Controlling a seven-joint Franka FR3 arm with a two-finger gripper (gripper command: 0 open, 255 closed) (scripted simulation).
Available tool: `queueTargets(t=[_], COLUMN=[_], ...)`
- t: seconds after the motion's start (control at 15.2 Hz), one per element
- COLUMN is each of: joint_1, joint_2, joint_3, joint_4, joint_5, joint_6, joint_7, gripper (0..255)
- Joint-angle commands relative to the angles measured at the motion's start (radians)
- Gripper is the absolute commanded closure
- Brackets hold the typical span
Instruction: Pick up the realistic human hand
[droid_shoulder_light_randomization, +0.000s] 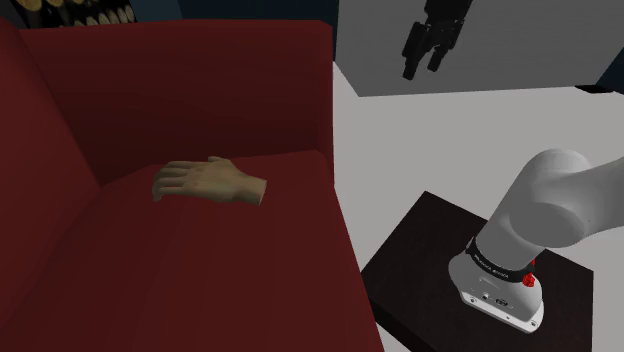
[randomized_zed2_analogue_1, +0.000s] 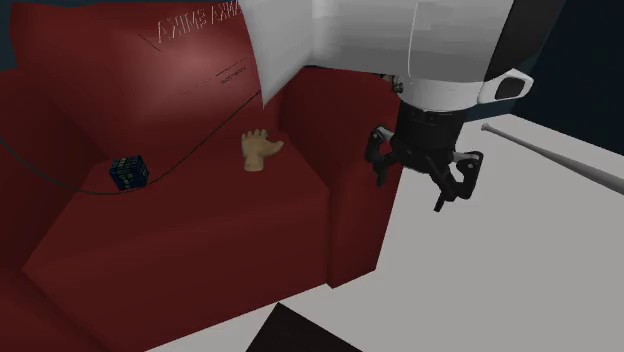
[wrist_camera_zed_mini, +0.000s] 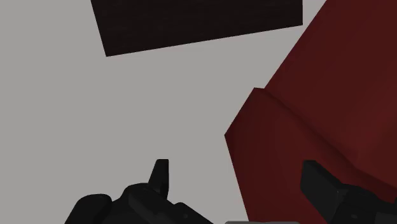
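A skin-coloured human hand (droid_shoulder_light_randomization: 208, 182) lies palm down on the red sofa's seat (droid_shoulder_light_randomization: 200, 280), close to the backrest, with its fingers pointing toward the shoulder view's left. In the second exterior view the hand (randomized_zed2_analogue_1: 260, 150) sits in the seat's far corner near the sofa arm. My black gripper (droid_shoulder_light_randomization: 422, 68) hangs high in the air, off the sofa and over the grey floor beside the sofa arm. It is well apart from the hand. In the wrist view the gripper (wrist_camera_zed_mini: 238, 179) is open, its fingers (wrist_camera_zed_mini: 160, 173) wide apart with nothing between them.
The sofa arm (wrist_camera_zed_mini: 318, 114) stands between gripper and hand. A dark cube with coloured squares (randomized_zed2_analogue_1: 128, 171) lies on the seat, and a thin black cable hangs in the air. A grey rod (randomized_zed2_analogue_1: 560, 160) rests on the floor. The dark stand (droid_shoulder_light_randomization: 420, 250) sits beside the sofa.
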Motion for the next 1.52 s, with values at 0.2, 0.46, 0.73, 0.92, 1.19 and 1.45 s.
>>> queueTargets(t=[0.2, 0.46, 0.73, 0.92, 1.19, 1.45], joint_1=[0.017, 0.036, 0.050, 0.060, 0.073, 0.091], joint_2=[0.066, 0.166, 0.278, 0.370, 0.503, 0.649], joint_3=[0.058, 0.132, 0.204, 0.257, 0.324, 0.387], joint_4=[0.029, 0.084, 0.156, 0.222, 0.326, 0.451], joint_5=[0.036, 0.076, 0.104, 0.115, 0.115, 0.094], joint_6=[0.018, 0.041, 0.060, 0.071, 0.080, 0.078], joint_7=[0.062, 0.143, 0.224, 0.286, 0.371, 0.461], gripper=[0, 0, 0, 0, 0, 0])
